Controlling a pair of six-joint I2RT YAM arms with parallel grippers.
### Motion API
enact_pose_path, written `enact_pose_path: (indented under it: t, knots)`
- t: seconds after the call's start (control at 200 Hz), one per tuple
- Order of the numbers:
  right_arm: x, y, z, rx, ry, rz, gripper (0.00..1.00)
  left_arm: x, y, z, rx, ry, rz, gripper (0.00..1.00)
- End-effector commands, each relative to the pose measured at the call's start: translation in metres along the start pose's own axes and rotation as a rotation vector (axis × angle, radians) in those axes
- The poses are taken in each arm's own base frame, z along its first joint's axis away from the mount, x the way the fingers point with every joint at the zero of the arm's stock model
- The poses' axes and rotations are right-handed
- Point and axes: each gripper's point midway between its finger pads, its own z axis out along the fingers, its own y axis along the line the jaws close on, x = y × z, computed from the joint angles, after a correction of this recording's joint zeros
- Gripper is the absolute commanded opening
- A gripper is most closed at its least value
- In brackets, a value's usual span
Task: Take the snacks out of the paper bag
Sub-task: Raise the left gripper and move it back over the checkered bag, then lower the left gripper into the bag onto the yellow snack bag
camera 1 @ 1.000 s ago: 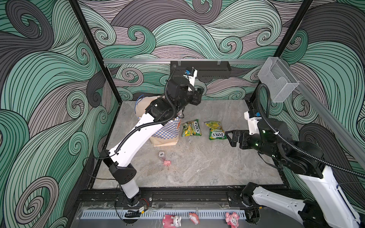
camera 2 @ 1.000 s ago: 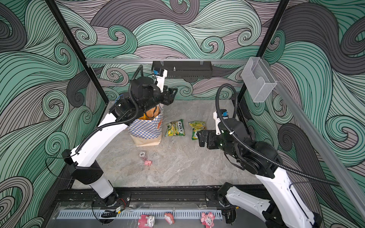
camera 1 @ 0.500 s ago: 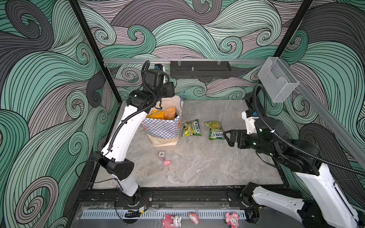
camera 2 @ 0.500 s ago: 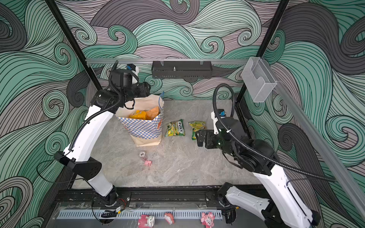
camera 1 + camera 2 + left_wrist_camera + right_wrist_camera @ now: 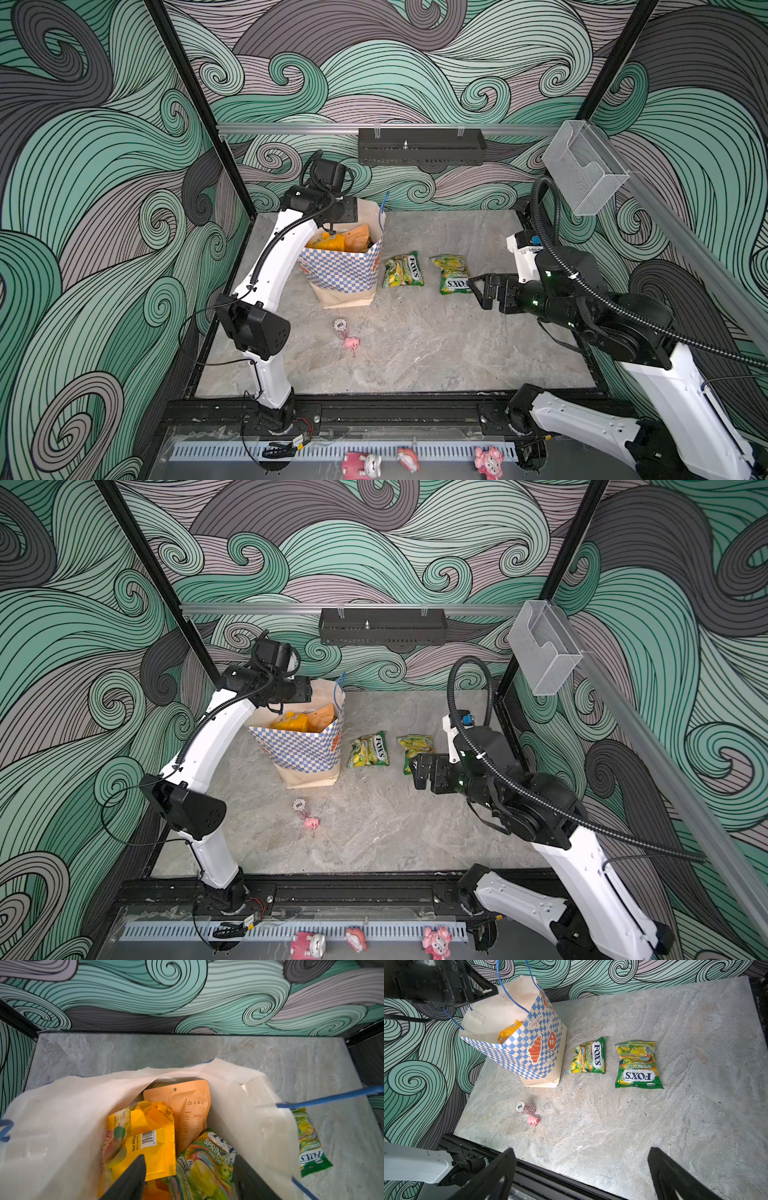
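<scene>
Inside paper bag (image 5: 62, 1115): 3 snacks (image 5: 153, 1147) visible; left hand (image 5: 189, 1156) above, spread, empty; right hand (image 5: 581, 1149) wide, empty.

So the checkered paper bag (image 5: 533, 1059) stands upright on the desk (image 5: 654, 1126), close to the wavy wall, with an orange-yellow pouch (image 5: 508, 1032) poking up inside. The crumpled FOX'S bag (image 5: 588, 1056) lies flat just beside it, and the flatter FOX'S bag (image 5: 636, 1066) is a bit further along. A chip stack (image 5: 525, 1108) lies on its side next to a pink pig (image 5: 533, 1121). The right hand (image 5: 581, 1148) is spread wide and holds nothing.
</scene>
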Motion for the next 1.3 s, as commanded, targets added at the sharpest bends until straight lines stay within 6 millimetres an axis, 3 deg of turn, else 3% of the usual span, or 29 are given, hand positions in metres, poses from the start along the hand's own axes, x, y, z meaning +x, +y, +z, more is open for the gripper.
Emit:
enact_pose_path:
  t: [0.0, 0.175, 0.705, 0.991, 1.296]
  knots:
    - [-0.005, 0.006, -0.001, -0.025, -0.009, 0.006, 0.99, 0.014, 0.006, 0.009, -0.009, 0.072, 0.014, 0.73]
    - [-0.005, 0.005, 0.000, -0.022, -0.008, 0.004, 0.99, 0.027, 0.010, 0.033, -0.038, 0.132, 0.027, 0.77]
    - [-0.006, 0.006, -0.003, -0.031, -0.012, 0.002, 0.99, 0.085, 0.025, 0.094, -0.127, 0.353, 0.065, 0.78]
    - [-0.024, 0.026, -0.008, -0.091, -0.022, -0.016, 0.99, 0.108, 0.034, 0.118, -0.157, 0.462, 0.064, 0.78]
    - [-0.048, 0.052, -0.013, -0.170, -0.031, -0.029, 0.99, 0.133, 0.039, 0.138, -0.178, 0.520, 0.066, 0.87]
